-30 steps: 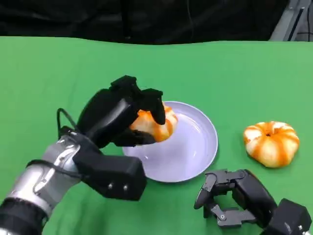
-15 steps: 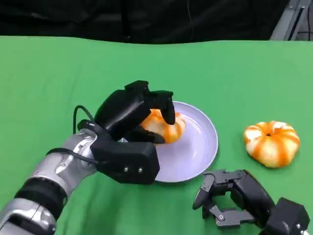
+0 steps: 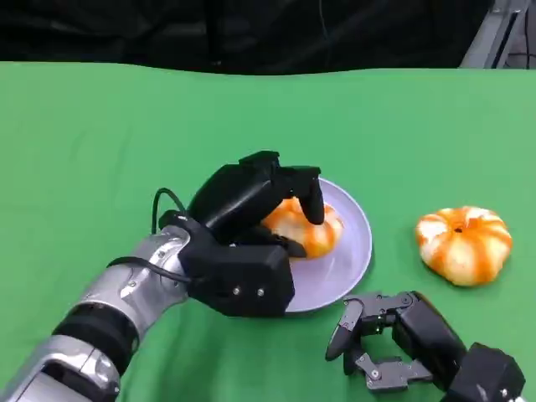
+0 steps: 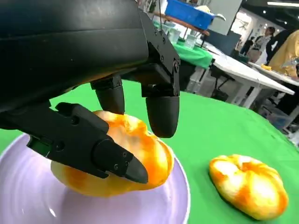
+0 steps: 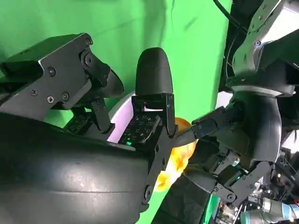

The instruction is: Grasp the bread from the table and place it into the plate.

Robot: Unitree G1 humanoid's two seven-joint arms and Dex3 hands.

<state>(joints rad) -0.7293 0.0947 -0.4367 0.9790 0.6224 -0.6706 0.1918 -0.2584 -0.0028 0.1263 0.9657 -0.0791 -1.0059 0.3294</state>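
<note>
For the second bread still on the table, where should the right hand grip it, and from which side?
Likely from above, fingers closing across its rounded sides. The bread lies flat on the green table, domed, with a dimple on top, apart from the plate. The right hand is nearest and holds nothing.

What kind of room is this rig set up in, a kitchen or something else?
Probably a lab or demo hall, not a kitchen. The green cloth-covered table holds just a lilac plate and orange-striped bread rolls; the left wrist view shows more tables, a blue bin and people behind.
</note>
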